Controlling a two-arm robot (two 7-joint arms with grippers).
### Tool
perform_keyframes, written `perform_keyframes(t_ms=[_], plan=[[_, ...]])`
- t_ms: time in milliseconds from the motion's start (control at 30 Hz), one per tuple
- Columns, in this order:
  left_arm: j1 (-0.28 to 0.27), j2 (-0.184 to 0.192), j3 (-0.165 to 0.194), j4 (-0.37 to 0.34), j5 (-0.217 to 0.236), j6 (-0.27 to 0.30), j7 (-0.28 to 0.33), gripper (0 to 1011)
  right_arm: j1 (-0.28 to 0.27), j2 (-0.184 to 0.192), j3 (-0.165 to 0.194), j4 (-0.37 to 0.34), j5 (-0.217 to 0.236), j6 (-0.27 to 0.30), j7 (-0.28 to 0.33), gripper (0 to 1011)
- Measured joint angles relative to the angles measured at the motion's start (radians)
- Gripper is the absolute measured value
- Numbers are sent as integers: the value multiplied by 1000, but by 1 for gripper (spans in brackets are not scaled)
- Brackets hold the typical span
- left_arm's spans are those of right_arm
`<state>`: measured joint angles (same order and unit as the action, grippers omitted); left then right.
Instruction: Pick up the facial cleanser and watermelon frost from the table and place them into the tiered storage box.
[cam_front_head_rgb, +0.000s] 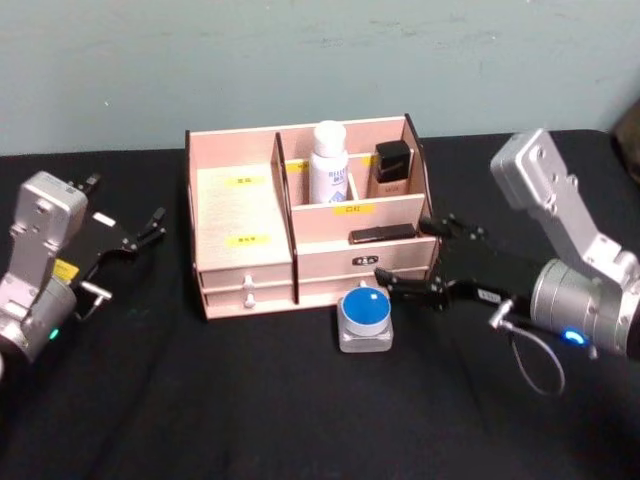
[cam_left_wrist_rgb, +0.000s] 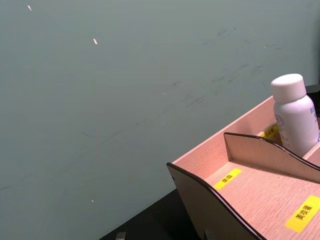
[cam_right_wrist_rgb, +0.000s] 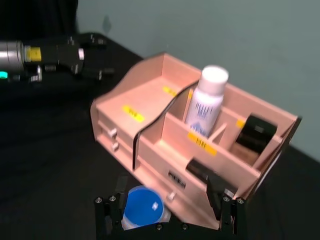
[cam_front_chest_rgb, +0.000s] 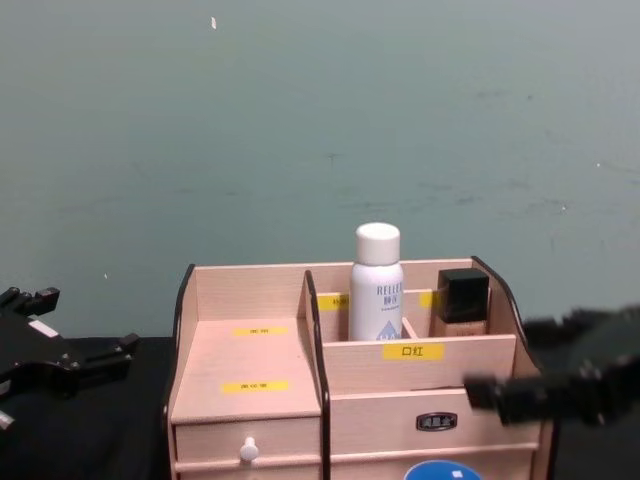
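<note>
White bottle first: the facial cleanser (cam_front_head_rgb: 329, 160) stands upright in the rear middle compartment of the tiered storage box (cam_front_head_rgb: 240, 215), next to the compartment holding a small black-capped bottle (cam_front_head_rgb: 391, 168). Judgement: that half of the task is done.

Outstanding item: the watermelon frost (cam_front_head_rgb: 365, 318), blue lid up, sits on the black counter (cam_front_head_rgb: 250, 400) just in front of the box's lower drawers, right of centre. Cannot tell whether it touches the drawer front.

Step in hand (judged): approach to grasp the jar.

Right arm: comes in from the right, forearm low over the counter, wrist aimed left toward the box front. The right end effector (cam_front_head_rgb: 402, 252) is spread wide and empty. One finger lies near the box's right front corner; the other is lower, just right of the jar lid. In the right wrist view the jar lies between the two fingers but close to one of them, not centred.

Next move calls for (judged):
- shift sideways so the jar is centred in the gap
- drop until the fingers face the jar wall below the lid, then close
- lift clear of the front wall and carry to a free compartment

Watch clearance against the drawer fronts, which are close.

Left arm: parked left of the box, well apart from it. The left end effector (cam_front_head_rgb: 127, 200) is open, holding nothing.
</note>
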<state>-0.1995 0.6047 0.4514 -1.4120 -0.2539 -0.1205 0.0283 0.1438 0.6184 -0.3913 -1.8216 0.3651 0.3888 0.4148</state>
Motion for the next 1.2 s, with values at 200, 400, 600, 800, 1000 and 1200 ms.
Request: perform_keyframes(t_ms=[200,400,600,800,1000,1200], plan=[[0,0,0,0,0,0,0,1010,-36,17,-21,-4,-17,20,0,1003],[0,0,0,0,0,0,0,1010,-47,12,-38,16,-30,31,4,1003],[0,0,0,0,0,0,0,1010,-46,-2,-49,40,-35,35,9,1003],[0,0,0,0,0,0,0,1010,-37,-16,-58,60,-39,35,16,1003],[0,0,0,0,0,0,0,1009,-23,-31,-68,85,-46,28,23,1002],[0,0,0,0,0,0,0,1009,-7,-44,-80,107,-57,23,28,1003]])
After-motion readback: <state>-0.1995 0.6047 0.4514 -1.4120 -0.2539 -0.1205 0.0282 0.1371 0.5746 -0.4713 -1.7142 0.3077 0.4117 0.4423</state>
